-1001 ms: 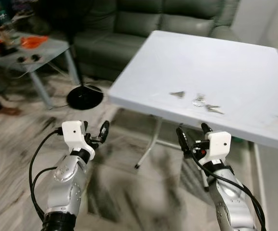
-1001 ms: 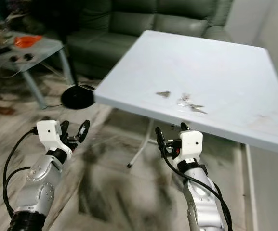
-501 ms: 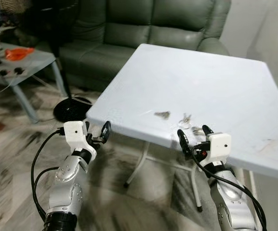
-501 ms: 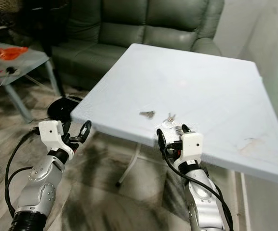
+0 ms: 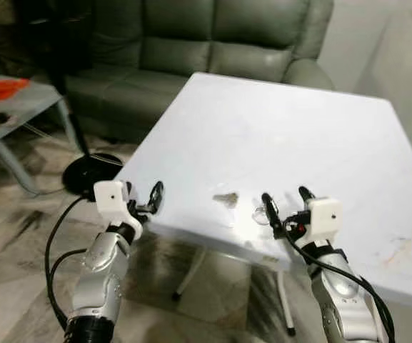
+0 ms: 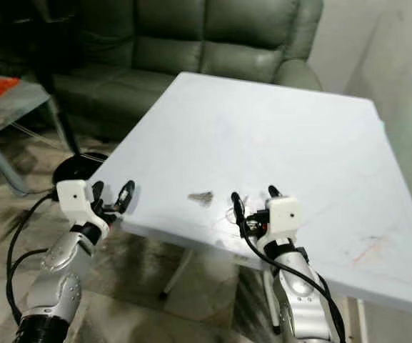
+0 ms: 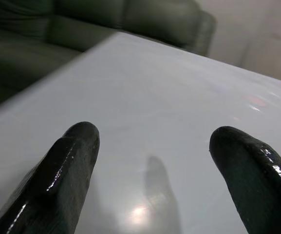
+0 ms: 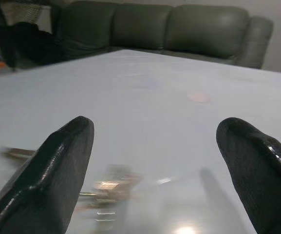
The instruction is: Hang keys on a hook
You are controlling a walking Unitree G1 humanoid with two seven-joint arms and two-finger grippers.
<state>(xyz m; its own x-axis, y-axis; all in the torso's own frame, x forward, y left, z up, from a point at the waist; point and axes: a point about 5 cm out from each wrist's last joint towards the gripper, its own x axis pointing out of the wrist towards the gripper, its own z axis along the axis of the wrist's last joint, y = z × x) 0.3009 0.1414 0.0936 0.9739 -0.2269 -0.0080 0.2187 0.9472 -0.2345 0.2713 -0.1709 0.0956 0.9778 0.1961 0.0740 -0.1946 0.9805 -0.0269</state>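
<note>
White and square, the bench (image 5: 284,136) stood before a grey-green sofa (image 5: 191,43), its near edge running beneath both grippers and its right side close to a pale wall (image 5: 398,50). Most of its top lay bare. To the robot's left, marbled floor (image 5: 20,243) stretched open toward the black round base of a stand (image 5: 84,168) and a low glass side table (image 5: 13,107) with an orange thing (image 5: 2,88) on it.

A small bunch of keys (image 5: 260,213) lay near the bench's front edge, and a darker, separate piece (image 5: 226,199) lay just to its left, apart from it. What that piece was could not be made out.

The right gripper (image 5: 288,204) hovered at the front edge with its two black fingers spread wide apart, the keys just beyond and slightly to the left of its left finger; in the right wrist view the blurred keys (image 8: 108,187) sat beside that finger (image 8: 57,161). The left gripper (image 5: 148,199) hung at the bench's left front corner, fingers also apart, well clear of the keys.
</note>
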